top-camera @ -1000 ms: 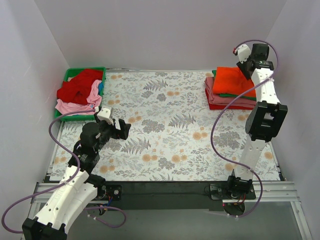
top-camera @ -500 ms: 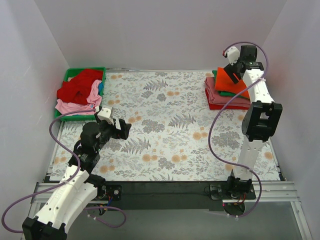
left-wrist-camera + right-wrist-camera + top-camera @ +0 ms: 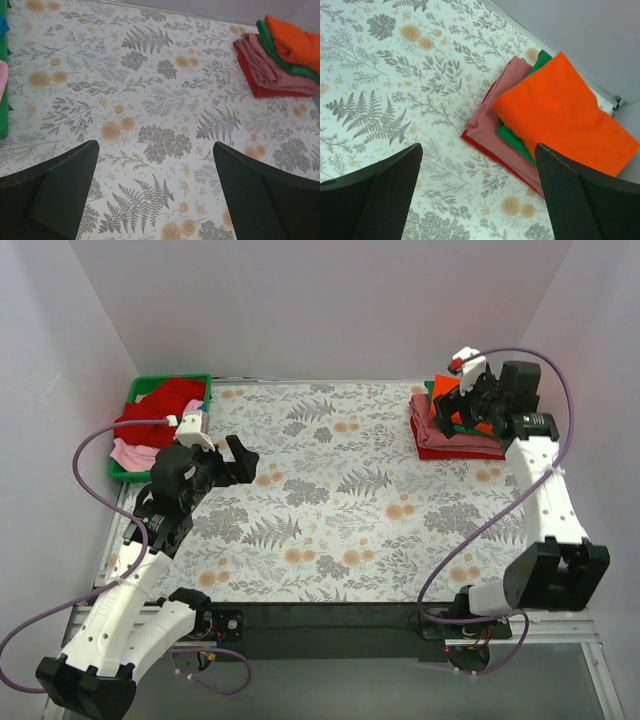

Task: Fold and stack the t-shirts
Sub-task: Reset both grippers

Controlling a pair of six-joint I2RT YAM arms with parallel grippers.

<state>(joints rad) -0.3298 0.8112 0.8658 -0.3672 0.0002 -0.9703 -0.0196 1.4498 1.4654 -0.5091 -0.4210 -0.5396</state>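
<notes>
A folded stack of t-shirts lies at the back right of the table: orange on top, then green, dusty pink and red at the bottom. My right gripper hovers open above the stack's left part, with nothing between its fingers. Loose red and light pink t-shirts are heaped in the green tray at the back left. My left gripper hangs open and empty over the table to the right of the tray. The stack also shows far off in the left wrist view.
A floral-patterned cloth covers the table. White walls close in the back and both sides. The tray's green edge shows at the left of the left wrist view. Purple cables loop from both arms.
My right gripper has come off the stack's back corner, opened wide and moved left over the stack. My left gripper has moved back toward the tray and opened a little more.
</notes>
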